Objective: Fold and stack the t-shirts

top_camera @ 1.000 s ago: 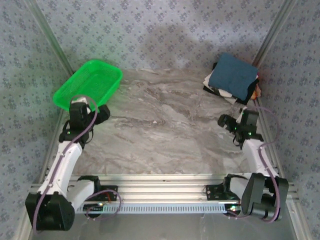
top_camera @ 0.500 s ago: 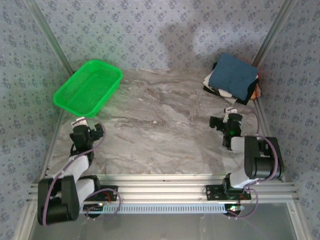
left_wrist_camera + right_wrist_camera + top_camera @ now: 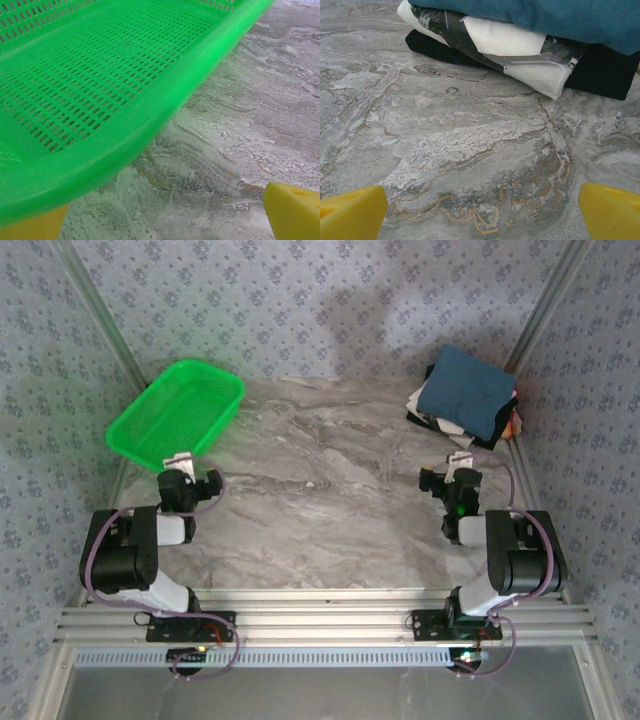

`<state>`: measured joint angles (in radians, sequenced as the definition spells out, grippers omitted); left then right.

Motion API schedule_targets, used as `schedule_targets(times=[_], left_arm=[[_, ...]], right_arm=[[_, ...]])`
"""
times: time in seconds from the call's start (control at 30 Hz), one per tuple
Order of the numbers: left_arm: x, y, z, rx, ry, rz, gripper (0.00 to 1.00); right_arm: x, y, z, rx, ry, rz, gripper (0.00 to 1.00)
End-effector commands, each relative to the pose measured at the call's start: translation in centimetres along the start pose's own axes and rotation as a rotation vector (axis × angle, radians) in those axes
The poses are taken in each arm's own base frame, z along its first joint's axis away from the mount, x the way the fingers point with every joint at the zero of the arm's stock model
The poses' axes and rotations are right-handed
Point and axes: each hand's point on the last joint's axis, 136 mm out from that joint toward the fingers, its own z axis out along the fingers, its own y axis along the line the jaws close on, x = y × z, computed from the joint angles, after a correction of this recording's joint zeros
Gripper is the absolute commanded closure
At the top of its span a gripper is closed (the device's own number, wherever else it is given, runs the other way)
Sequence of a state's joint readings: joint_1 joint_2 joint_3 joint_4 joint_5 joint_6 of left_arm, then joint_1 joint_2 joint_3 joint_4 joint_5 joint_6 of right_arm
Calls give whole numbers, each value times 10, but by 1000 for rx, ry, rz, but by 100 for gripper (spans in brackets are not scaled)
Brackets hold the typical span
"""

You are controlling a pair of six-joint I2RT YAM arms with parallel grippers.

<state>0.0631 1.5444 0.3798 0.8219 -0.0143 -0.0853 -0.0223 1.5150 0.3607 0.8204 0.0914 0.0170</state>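
Jaws wide apart on left gripper (image 3: 160, 220) and right gripper (image 3: 480, 212) — both empty.

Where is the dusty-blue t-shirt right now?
In the top view the dusty-blue t-shirt lies folded atop the stack at the far right corner of the table, directly over the white shirt with black patches.

Both arms are folded back compactly over their bases. The left arm (image 3: 122, 560) sits at 8 o'clock and the right arm (image 3: 520, 552) at 4 o'clock. The left gripper (image 3: 182, 476) and right gripper (image 3: 452, 480) are level with each other, each pointing toward 12 o'clock. In both wrist views the yellow fingertips (image 3: 294, 212) (image 3: 351, 214) stand wide apart, jaws parted, gripping nothing.
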Motion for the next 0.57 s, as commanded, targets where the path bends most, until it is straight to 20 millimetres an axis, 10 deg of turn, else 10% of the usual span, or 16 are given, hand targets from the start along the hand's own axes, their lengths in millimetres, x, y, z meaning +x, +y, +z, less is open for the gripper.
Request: schedule_targets(times=[0.0,0.53], left_arm=[[-16,-7,0,25,-42,29,0],[-16,-10,2,8,-39,58,0]], right_arm=[[-9,-3,3,23,-28,-20,0],[-9,1,3,-12,-21,-26,0]])
